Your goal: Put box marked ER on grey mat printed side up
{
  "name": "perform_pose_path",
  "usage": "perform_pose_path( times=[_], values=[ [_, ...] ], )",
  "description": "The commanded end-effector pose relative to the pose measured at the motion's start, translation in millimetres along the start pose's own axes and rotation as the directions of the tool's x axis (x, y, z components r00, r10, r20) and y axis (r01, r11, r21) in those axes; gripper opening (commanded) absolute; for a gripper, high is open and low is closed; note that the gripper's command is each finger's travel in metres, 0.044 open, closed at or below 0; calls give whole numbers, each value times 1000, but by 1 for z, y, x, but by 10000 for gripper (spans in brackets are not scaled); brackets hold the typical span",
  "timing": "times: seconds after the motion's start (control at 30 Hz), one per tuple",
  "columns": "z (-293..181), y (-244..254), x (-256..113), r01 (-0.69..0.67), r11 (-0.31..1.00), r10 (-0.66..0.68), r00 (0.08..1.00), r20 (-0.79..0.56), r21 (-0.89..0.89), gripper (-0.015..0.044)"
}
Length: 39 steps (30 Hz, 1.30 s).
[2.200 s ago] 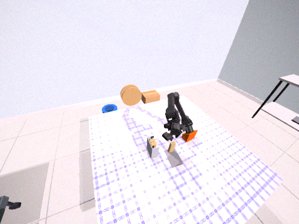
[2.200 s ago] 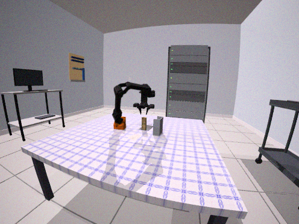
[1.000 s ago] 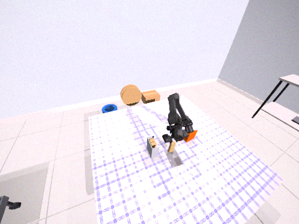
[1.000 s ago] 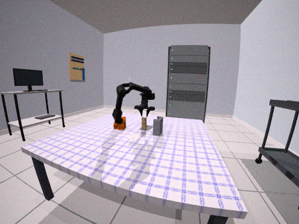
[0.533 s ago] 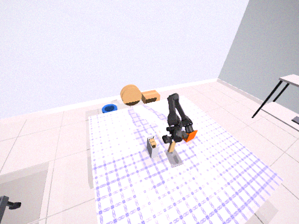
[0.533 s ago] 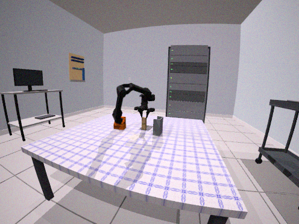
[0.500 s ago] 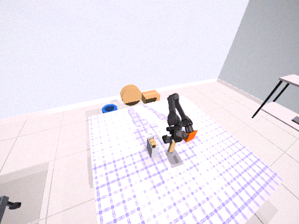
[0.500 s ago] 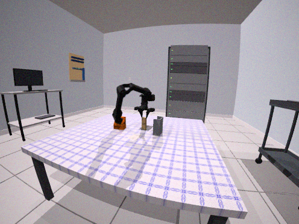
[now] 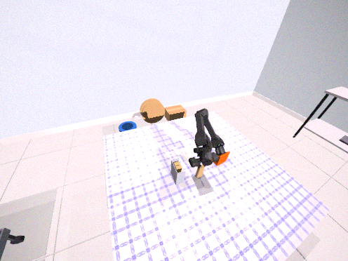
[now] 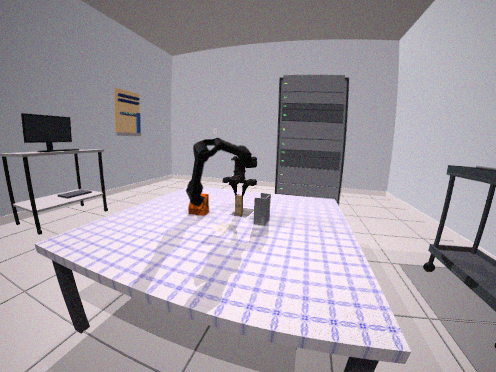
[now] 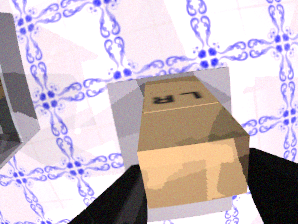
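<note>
The tool (image 9: 201,166) (image 10: 239,192) (image 11: 194,167) was gripping 1 cardboard box (image 9: 199,172) (image 10: 239,206) (image 11: 192,175), which stood upright on the grey mat (image 9: 205,189) (image 10: 247,212) (image 11: 122,107). Its printed side faced sideways, not up. The bin (image 9: 179,177) (image 10: 261,212) (image 11: 26,107) stood just beside the mat.

The biggest risk was the wrong part: upside down in the wrist view, the code looked like LR, not ER. If that reading was right, laying this box down would have left the wrong one delivered. Even with the right box, tipping it the wrong way could have hidden the print underneath. A swing towards the bin could have knocked it, and an off-centre grip might have let the box twist or topple.
</note>
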<state>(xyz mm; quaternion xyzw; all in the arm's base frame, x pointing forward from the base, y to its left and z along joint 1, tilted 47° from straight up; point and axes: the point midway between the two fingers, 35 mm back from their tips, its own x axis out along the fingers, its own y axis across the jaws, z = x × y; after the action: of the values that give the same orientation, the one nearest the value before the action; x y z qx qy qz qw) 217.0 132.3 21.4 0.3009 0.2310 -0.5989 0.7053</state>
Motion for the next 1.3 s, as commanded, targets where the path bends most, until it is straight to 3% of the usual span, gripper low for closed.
perform_pose_path(
  times=[0.0,0.63,1.27],
  values=[
    [0,0,0,-2,1000,2,1000,1,0,151],
    [0,-29,1,-197,980,197,980,2,-4,151],
    [-1,-28,-22,-198,980,198,980,0,-4,151]
  ],
)
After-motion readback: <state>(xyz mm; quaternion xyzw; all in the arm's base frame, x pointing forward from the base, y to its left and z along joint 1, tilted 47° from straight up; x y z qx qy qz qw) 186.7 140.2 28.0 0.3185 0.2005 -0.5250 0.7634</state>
